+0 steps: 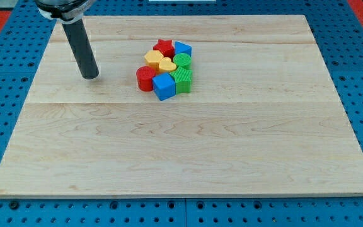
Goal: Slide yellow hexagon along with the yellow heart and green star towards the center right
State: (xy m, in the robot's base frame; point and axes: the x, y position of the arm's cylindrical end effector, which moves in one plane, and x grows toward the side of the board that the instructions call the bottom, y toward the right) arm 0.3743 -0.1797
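A tight cluster of blocks sits above the board's middle. The yellow hexagon (153, 58) is at its left, with the yellow heart (167, 64) touching it on the right. The green star (184, 81) is at the cluster's lower right. My tip (90, 76) rests on the board well to the left of the cluster, apart from every block; the red round block (145, 79) is the nearest one to it.
Other blocks in the cluster: a red star (164, 46) at the top, a blue block (183, 48) at the top right, a green round block (182, 60) and a blue cube (164, 87) at the bottom. The wooden board (181, 157) lies on a blue pegboard.
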